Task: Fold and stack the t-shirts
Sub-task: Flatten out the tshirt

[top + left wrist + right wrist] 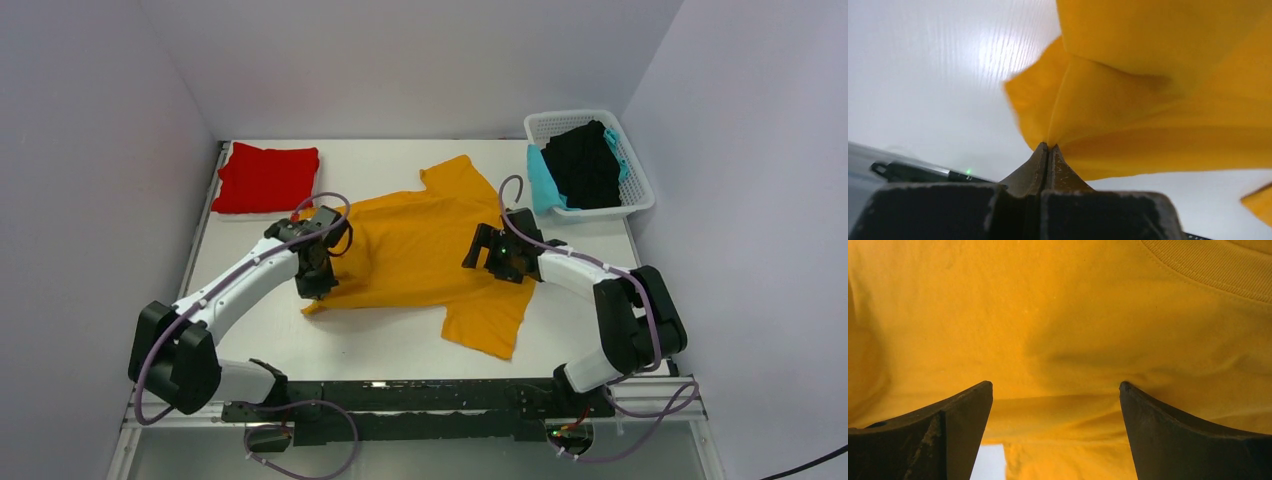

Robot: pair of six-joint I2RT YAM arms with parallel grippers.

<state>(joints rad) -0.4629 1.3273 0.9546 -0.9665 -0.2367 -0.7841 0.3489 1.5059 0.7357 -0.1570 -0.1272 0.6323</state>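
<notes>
– Two claws to log. Left gripper (1048, 148) first?

– Jaws pressed fully together, pinching a fold at the edge of the orange cotton t-shirt (420, 250). The wrist view shows cloth fanning out from the fingertips, lifted off the white table (400, 345).

– Which part of the shirt?

– Its near left corner, by the hem. The rest lies spread across the table's middle, one sleeve pointing to the far side, the other toward the near edge.

– Right gripper (1055, 387)?

– Spread wide, holding nothing. It hangs over the shirt's right side; the ribbed collar runs just beyond the fingers (963, 415). Cannot tell whether the tips touch the cloth.

– Other items?

– Red folded t-shirt (265, 178) at the far left corner, well apart from both claws. White plastic lattice basket (640, 195) at far right holds a black garment (585, 165) on a turquoise garment (540, 185) that spills over its left rim.
</notes>
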